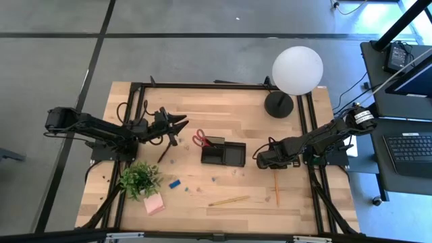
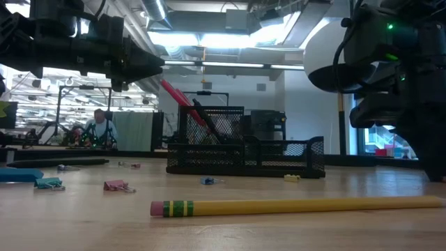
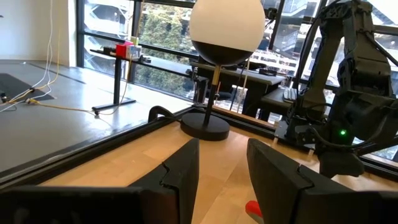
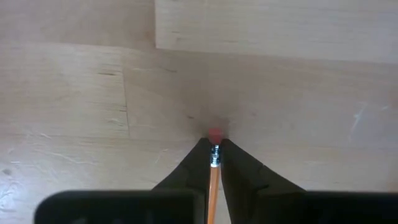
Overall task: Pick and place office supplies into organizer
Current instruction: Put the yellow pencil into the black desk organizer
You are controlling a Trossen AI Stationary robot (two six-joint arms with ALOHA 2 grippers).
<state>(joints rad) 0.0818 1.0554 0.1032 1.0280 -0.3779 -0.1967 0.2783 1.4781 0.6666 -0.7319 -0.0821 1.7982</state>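
Risk: right gripper (image 4: 214, 163) pinches the pencil (image 4: 213, 186) only near its eraser end, so it may swing or slip when lifted; left gripper (image 3: 222, 177) hangs parted, empty.

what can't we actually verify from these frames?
- Organizer contents: too small in the high view, and the mesh wall blocks them in the low view; only the red scissors are clear.
- Whether the pencil is lifted: the right gripper is shut on its eraser end, but the wrist view's edge cuts off the rest.
- Small clips: blurred in the low view, specks from above.
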